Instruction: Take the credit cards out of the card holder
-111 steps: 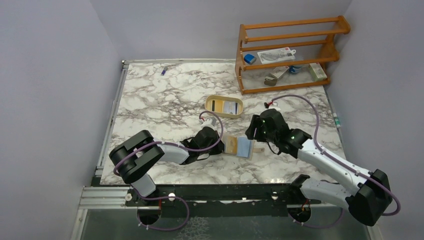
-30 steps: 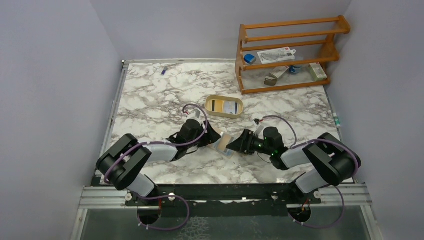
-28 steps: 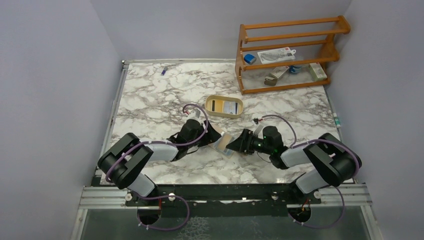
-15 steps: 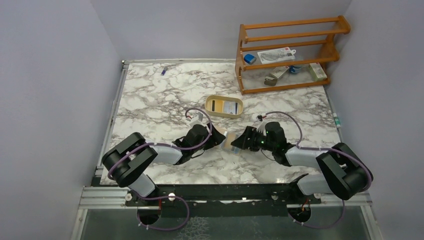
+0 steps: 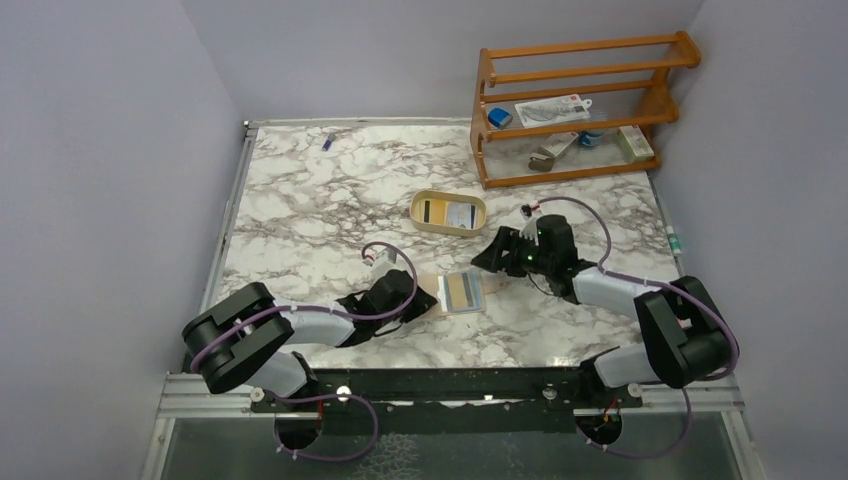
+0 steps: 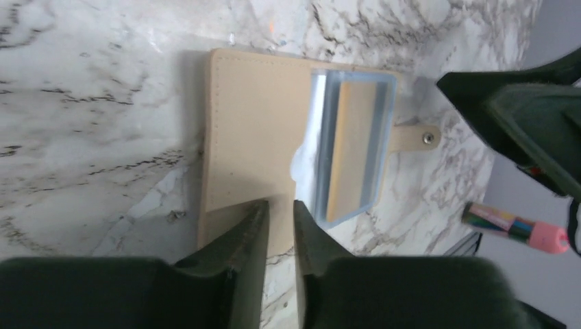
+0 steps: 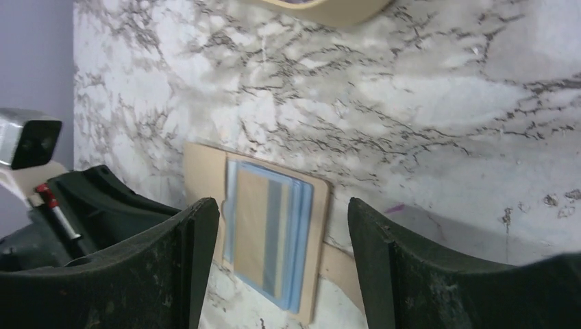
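Right gripper (image 7: 282, 204) has backed off the holder (image 6: 257, 130) toward the far side since half a second ago. Holder now lies open and flat instead of propped up between the grippers. Left gripper (image 6: 279, 203) has dropped closer to the front edge.

Nearest is the left gripper. Fingers are squeezed to a slit over the holder's near edge, tan showing in the slit; no pinch on the plain flap.

Holder sits on the marble table (image 5: 330, 200) toward the front, between the two grippers, on the near side of the tray and apart from it. Tan, leather-like, stitched border, soft rectangle, with a snap tab (image 6: 416, 137) off the card-side edge.

Cards (image 6: 353, 154) are stacked in the pocket half. A yellowish one with a dark stripe is on top, light blue edges show around it, and a whitish bit pokes toward the spine.

Judgement: cards are light, thin, stiff and slick, likely snug in the pocket. Holder is light and floppy and will drag along unless pinned. Best hold is an exposed card edge or corner, pulled flat along the pocket, no bending.

Beyond it, right gripper hovers with fingers spread wide, nothing between them, clear of the holder. Farther back is a cream oval tray (image 5: 445, 231) with two more cards in it. Farthest is a wooden rack (image 5: 590, 47), small items on its shelves.
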You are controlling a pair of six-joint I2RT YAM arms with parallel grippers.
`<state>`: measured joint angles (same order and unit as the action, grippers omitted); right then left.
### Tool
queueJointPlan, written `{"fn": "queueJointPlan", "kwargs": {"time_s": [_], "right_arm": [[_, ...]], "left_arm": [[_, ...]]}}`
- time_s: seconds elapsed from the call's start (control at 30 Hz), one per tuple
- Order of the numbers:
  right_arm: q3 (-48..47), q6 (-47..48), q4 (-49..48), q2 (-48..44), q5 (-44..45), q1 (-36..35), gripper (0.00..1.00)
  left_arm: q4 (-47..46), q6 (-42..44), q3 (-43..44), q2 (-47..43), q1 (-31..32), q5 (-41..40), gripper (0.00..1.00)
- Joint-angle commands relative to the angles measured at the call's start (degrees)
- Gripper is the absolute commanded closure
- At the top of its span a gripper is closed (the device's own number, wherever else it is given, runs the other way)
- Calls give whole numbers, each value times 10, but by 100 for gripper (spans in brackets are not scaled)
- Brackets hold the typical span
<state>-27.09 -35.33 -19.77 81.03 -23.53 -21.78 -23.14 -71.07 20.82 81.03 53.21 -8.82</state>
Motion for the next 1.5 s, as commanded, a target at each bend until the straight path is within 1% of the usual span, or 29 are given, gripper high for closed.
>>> {"fn": "queueJointPlan", "kwargs": {"time_s": [0.0, 0.07, 0.13, 0.23, 0.27, 0.33, 0.37, 0.4, 0.53, 0.8, 1.03, 1.13, 1.37, 1.47], "right_arm": [[-44, 50, 73, -61, -14, -28, 27], [-62, 63, 108, -83, -6, -49, 27], [-68, 60, 130, -85, -14, -55, 28], [-57, 50, 136, -69, -27, -59, 35], [-50, 47, 132, -59, -30, -62, 42], [-33, 39, 117, -44, -34, -65, 84], [-27, 36, 112, -36, -36, -66, 94], [-22, 33, 107, -28, -36, -66, 98], [-6, 31, 85, -12, -25, -67, 99], [7, 45, 84, -1, 17, -67, 99], [23, 53, 72, 15, 38, -73, 99], [23, 52, 54, 43, 45, -86, 99], [8, 23, -7, 129, 54, -144, 99], [-2, 13, -19, 146, 51, -153, 99]], "left_arm": [[107, -22, -24, 28, 14, -21, 88], [103, -23, -19, 37, 15, -24, 94], [98, -23, -14, 46, 15, -27, 95], [93, -22, -6, 59, 16, -29, 99], [93, -21, -4, 62, 16, -29, 100], [92, -19, 0, 67, 16, -30, 100], [93, -18, 1, 67, 16, -30, 100], [94, -18, 1, 66, 16, -32, 100], [103, -19, 1, 59, 17, -39, 100], [116, -19, -1, 50, 17, -47, 100], [117, -21, -2, 51, 17, -48, 100], [117, -21, 0, 54, 18, -46, 100], [116, -20, 4, 63, 21, -44, 100], [116, -21, 3, 63, 22, -44, 100]]}}
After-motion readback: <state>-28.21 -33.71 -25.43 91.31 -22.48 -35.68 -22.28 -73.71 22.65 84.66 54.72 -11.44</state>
